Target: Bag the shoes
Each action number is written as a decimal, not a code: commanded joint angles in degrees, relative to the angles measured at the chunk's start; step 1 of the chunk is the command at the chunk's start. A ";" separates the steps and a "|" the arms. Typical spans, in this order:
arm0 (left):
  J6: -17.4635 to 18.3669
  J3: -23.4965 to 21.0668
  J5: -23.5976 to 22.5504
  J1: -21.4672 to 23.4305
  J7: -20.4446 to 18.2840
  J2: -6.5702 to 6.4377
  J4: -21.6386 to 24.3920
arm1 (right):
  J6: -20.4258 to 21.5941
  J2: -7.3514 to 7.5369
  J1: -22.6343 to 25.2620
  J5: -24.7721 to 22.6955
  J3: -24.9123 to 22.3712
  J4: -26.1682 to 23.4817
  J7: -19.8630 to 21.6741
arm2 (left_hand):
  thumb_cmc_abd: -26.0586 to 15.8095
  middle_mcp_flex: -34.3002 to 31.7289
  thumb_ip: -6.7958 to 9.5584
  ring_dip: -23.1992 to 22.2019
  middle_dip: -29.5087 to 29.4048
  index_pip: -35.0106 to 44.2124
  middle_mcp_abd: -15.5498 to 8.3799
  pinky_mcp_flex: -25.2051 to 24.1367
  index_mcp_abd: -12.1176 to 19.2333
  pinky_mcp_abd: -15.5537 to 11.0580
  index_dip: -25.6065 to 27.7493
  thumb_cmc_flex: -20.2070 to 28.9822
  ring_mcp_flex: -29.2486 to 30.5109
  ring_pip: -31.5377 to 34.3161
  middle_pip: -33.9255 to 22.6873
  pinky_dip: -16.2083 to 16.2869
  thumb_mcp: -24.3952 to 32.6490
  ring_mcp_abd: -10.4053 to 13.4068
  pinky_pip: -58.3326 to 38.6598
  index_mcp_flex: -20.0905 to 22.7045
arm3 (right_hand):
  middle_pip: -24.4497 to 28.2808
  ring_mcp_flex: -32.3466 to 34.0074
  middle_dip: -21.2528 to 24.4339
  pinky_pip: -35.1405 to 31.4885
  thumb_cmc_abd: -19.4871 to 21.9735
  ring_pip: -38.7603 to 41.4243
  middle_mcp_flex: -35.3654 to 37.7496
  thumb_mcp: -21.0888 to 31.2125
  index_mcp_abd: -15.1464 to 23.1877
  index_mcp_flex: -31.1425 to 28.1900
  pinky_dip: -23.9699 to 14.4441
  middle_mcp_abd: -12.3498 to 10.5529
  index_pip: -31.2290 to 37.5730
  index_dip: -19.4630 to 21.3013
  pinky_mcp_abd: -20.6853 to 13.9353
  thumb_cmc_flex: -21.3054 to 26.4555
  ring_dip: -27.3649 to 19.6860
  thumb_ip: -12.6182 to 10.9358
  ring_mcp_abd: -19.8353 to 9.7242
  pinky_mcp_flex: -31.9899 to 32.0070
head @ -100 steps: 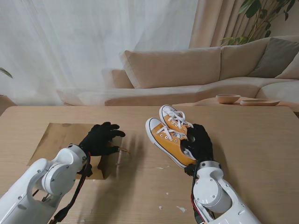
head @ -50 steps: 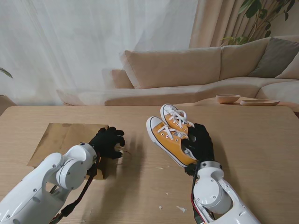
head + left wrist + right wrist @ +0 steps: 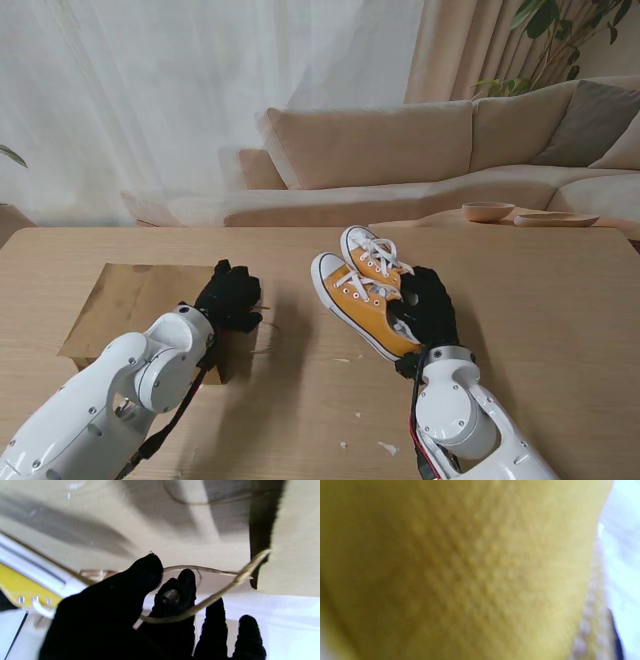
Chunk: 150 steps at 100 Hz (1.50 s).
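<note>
Fingers (image 3: 150, 572) of left hand (image 3: 229, 295) hook bag handle (image 3: 225, 590) | right hand (image 3: 427, 305) grips shoes (image 3: 362, 290) | bag (image 3: 140, 300) leftward

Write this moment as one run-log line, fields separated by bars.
left hand: at paper bag mouth, twine handle across fingers | right hand: shut on yellow shoes | shoes: not yet bagged

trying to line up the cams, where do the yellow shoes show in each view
Stand view: yellow shoes right of centre, heels in the right hand.
Left wrist: a yellow side with white sole at the picture's edge.
Right wrist: blurred yellow canvas fills the frame.
Shared landmark: the yellow canvas itself.
</note>
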<state>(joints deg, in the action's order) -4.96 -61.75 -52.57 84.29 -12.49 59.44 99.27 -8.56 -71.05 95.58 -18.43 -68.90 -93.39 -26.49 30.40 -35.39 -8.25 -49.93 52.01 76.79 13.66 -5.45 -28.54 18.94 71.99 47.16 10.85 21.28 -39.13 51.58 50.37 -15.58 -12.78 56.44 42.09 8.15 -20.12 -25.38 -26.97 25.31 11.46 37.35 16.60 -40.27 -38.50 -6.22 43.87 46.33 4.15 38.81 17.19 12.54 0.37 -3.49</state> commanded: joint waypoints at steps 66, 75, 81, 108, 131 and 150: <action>7.56 -7.47 14.59 4.60 -2.26 0.98 6.73 | 5.33 3.60 2.28 -4.95 0.82 -3.79 13.06 | -16.98 -0.55 2.18 2.77 -2.40 -12.42 4.53 -2.19 -5.20 -0.53 12.38 -2.04 -7.74 7.87 -0.26 0.07 -12.54 -1.14 0.70 8.88 | 2.48 -0.56 -0.58 -0.90 12.33 -1.35 -0.45 1.34 11.20 -3.39 -1.64 -1.95 4.52 5.00 -0.65 4.36 -0.85 -1.90 -1.62 0.33; 8.11 -7.75 15.29 4.71 -2.62 0.94 7.14 | 6.38 4.01 1.56 -5.46 1.78 -3.01 14.54 | -17.11 -0.75 2.09 2.37 -2.35 -13.69 4.68 -2.22 -5.04 -0.47 13.67 -1.85 -7.58 7.92 -0.26 0.05 -12.86 -1.34 0.60 9.11 | 2.29 -0.63 -0.50 -0.85 12.57 -1.46 -0.58 1.14 11.40 -3.17 -1.61 -2.08 4.36 5.16 -0.71 4.31 -0.90 -1.98 -1.65 0.45; 8.36 -7.89 15.50 4.83 -2.64 0.94 7.29 | 7.08 4.21 1.00 -5.67 2.53 -2.37 15.29 | -17.06 -0.71 2.10 2.26 -2.36 -14.77 4.64 -2.28 -4.91 -0.39 15.10 -2.02 -7.42 7.90 -0.15 0.19 -12.68 -1.32 0.46 9.46 | 2.21 -0.60 -0.47 -0.83 12.71 -1.54 -0.66 0.99 11.48 -3.06 -1.59 -2.12 4.30 5.30 -0.74 4.32 -0.94 -2.05 -1.65 0.48; 9.66 -8.47 16.80 4.54 -4.04 0.69 6.95 | 9.58 4.74 -2.08 -6.57 6.00 0.93 17.39 | -16.86 -0.58 2.04 1.98 -2.18 -16.51 4.93 -2.28 -5.01 -0.35 16.70 -2.01 -7.34 8.18 -0.14 0.31 -12.62 -1.40 0.38 10.08 | 2.21 -0.47 -0.46 -0.91 12.97 -1.50 -0.16 0.35 11.93 -2.84 -1.55 -2.64 3.96 5.81 -0.70 4.33 -0.92 -2.26 -1.67 0.30; 11.42 -8.84 17.59 4.52 -5.83 0.32 7.41 | 10.52 4.58 -5.23 -6.88 8.74 3.71 17.30 | -16.67 -0.34 1.99 1.76 -2.10 -16.72 4.44 -2.44 -4.91 -0.26 17.01 -2.38 -7.41 8.52 0.09 1.03 -12.43 -1.45 -0.14 10.18 | 7.79 -0.86 -3.62 -5.06 13.17 8.35 1.73 -0.33 11.92 -2.86 -3.07 -3.57 3.79 6.28 -0.92 4.68 3.96 -2.43 -2.02 -1.16; 11.62 -8.18 18.00 3.87 -7.12 0.09 7.74 | 11.71 4.49 -7.35 -7.12 10.98 5.15 17.38 | -16.71 -0.19 1.94 1.87 -2.29 -16.84 4.01 -2.44 -4.66 -0.37 17.16 -2.68 -7.42 8.37 0.55 1.09 -12.41 -1.20 -0.03 10.16 | 9.08 -1.02 -5.97 -10.26 13.26 13.45 2.42 -0.45 12.32 -2.79 -4.24 -3.75 3.61 6.33 -1.50 4.44 6.28 -2.42 -2.26 -0.65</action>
<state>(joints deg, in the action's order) 6.68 -70.36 -34.76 88.54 -18.36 59.54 106.29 2.01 -65.63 89.19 -25.49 -58.45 -87.29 -9.63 15.37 -36.78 -7.40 -46.88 48.98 59.88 18.73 -6.88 -31.89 19.51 86.71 46.00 5.45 29.58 -39.05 51.58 38.18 -17.00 -12.78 63.09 46.36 8.15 -23.77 -33.95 -25.68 37.39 11.99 34.83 16.15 -40.23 -41.17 -6.93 43.26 47.75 4.16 39.56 22.58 12.54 0.37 -4.28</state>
